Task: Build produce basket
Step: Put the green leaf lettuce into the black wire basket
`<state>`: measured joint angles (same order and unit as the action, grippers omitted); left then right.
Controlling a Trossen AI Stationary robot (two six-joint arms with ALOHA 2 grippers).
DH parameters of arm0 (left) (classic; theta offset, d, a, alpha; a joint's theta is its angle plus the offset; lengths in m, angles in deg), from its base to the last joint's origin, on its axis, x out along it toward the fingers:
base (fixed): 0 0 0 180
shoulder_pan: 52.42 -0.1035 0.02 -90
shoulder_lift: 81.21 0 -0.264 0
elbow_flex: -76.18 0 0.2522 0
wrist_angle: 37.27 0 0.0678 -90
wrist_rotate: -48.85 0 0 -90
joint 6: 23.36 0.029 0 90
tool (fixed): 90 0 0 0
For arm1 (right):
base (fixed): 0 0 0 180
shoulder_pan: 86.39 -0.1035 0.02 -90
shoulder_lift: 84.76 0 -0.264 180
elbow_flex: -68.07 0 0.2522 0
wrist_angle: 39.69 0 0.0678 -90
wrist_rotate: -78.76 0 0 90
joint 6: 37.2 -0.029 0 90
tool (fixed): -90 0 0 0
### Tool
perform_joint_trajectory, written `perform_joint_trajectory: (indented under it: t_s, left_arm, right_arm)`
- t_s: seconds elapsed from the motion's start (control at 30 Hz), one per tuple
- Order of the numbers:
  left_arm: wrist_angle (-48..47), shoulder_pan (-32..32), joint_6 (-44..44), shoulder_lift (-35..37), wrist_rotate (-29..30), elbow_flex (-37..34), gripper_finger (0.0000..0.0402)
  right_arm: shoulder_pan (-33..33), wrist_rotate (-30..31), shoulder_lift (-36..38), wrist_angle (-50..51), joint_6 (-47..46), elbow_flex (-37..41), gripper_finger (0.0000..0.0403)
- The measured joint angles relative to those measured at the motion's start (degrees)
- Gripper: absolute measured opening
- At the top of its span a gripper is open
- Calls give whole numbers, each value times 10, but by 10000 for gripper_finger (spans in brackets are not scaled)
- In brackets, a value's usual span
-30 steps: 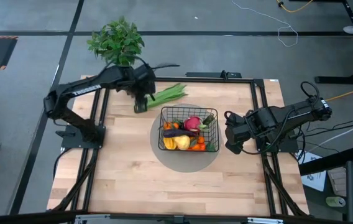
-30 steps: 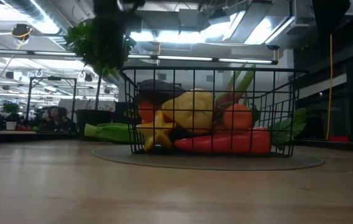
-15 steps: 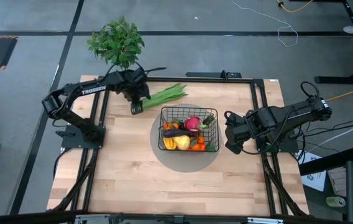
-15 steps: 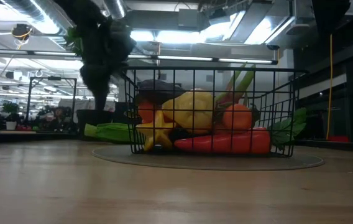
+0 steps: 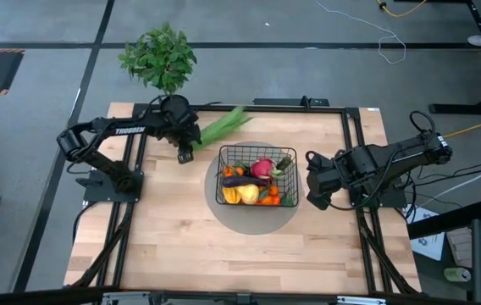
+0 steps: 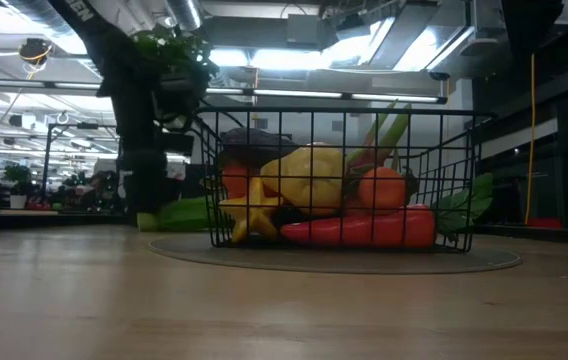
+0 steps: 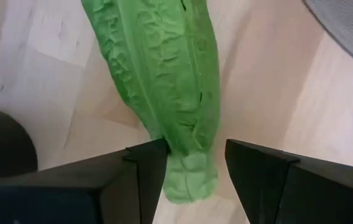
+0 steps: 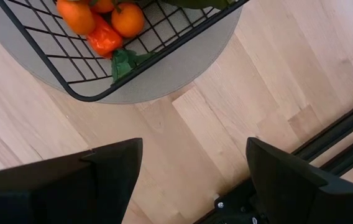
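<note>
The black wire basket (image 5: 257, 176) stands on a round grey mat (image 5: 253, 216) mid-table. It holds produce: a pink dragon fruit (image 5: 262, 167), yellow fruits (image 5: 232, 195) and tangerines (image 8: 127, 18). The long green stalk bundle (image 5: 219, 127) lies flat on the table beyond the basket's far-left corner. My left gripper (image 7: 195, 149) is open and low over the bundle's stem end, a finger on each side. My right gripper (image 8: 192, 155) hangs open over the table to the right of the basket. My left gripper straddles the green bundle's stem end (image 7: 186, 177) from above, its fingers across the bundle. One finger (image 7: 148, 165) lies against the bundle's side, and the other (image 7: 251, 168) stands a little apart from it. The bundle rests on the table.
A leafy potted plant (image 5: 160, 55) stands on the table near its far edge at the left, close behind my left arm; its dark pot (image 7: 2, 146) shows in the left wrist view. Black frame rails (image 5: 342, 144) run along the table's edges. Bare wood (image 5: 223, 254) lies near the front.
My left gripper has drawn back toward the table's left along the green bundle and sunk to the table at its stem end. The bundle's leafy end has swung a little toward the far edge. My right arm has kept still.
</note>
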<state>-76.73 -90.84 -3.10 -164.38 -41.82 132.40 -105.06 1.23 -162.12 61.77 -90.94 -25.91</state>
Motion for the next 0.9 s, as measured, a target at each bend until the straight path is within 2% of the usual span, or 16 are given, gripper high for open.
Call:
perform_joint_trajectory:
  t_s: [0.17, 0.57, 0.73, 0.9]
  left_arm:
    - [52, 8, -24, 1, 0, -32, 160]
    - [63, 37, -34, 1, 33, -66, 160]
    - [89, 38, -92, -1, 64, -68, 160]
    - [77, 38, -129, -2, 65, -68, 176]
  right_arm:
    - [0, 0, 0, -5, 0, 0, 275]
    - [0, 0, 0, -9, 0, 0, 274]
    - [0, 0, 0, -9, 0, 0, 274]
    - [0, 0, 0, -9, 0, 0, 274]
